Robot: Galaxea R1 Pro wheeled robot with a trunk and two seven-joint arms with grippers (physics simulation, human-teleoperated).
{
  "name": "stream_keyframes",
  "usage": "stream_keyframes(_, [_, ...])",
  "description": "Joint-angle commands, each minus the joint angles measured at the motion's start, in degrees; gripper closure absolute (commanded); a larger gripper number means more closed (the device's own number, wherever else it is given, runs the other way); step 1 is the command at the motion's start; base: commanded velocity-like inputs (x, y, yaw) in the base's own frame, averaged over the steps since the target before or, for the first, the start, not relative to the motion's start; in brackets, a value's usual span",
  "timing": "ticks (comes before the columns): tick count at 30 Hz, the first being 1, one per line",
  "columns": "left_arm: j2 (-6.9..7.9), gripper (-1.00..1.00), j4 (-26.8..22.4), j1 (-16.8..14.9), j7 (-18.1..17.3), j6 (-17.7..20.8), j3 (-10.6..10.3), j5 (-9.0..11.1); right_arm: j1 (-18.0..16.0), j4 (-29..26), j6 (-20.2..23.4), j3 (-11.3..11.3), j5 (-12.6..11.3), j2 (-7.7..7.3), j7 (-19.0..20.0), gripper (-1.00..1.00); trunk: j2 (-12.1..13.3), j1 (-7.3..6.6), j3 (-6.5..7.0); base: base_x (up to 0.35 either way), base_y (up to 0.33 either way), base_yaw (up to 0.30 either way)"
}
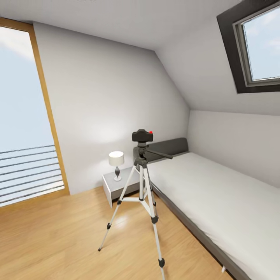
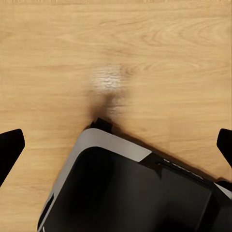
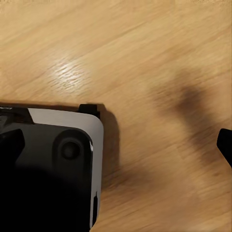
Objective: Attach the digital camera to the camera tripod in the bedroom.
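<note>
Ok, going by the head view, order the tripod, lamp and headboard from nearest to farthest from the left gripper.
The left gripper hangs over the floor by the robot's base, at the camera's end of the room.
1. Tripod: mid-floor, beside the bed.
2. Lamp: on the nightstand by the back wall.
3. Headboard: right of the lamp, about as far; too close to call.

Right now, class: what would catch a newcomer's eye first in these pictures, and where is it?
The tripod stands mid-room on the wood floor, with the black camera on its head. Behind it a lamp sits on a nightstand beside the white bed.
</note>
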Motion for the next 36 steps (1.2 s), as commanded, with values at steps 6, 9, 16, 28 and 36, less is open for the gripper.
stream_keyframes(6, [0.00, -1.00, -0.10, 0.01, 0.24, 0.18, -0.48, 0.43, -0.04, 0.08, 0.08, -0.50, 0.53, -0.06, 0.14, -1.00, -0.03, 0.02, 0.54, 0.000, 0.000, 0.000])
stream_keyframes(9, [0.00, -1.00, -0.10, 0.01, 0.24, 0.18, -0.48, 0.43, -0.04, 0.08, 0.08, -0.48, 0.53, -0.06, 0.14, -1.00, -0.03, 0.02, 0.77, 0.000, 0.000, 0.000])
stream_keyframes(16, [0.04, -1.00, -0.10, -0.01, 0.24, 0.12, -0.51, 0.44, -0.04, 0.01, 0.12, -0.37, 0.81, -0.02, 0.19, -1.00, -0.03, 0.02, 0.98, 0.000, 0.000, 0.000])
stream_keyframes(28, [-0.20, -1.00, 0.22, 0.02, 0.20, 0.09, -0.42, 0.44, -0.04, -0.02, -0.66, -0.05, 1.28, 0.04, 0.29, -1.00, -0.03, 0.02, 1.02, 0.000, 0.000, 0.000])
stream_keyframes(36, [-0.23, -1.00, 0.69, -0.01, 0.16, 0.27, -0.40, 0.71, -0.04, -0.01, -1.03, 0.09, 1.21, 0.04, 0.79, -1.00, -0.03, 0.02, 1.02, 0.000, 0.000, 0.000])
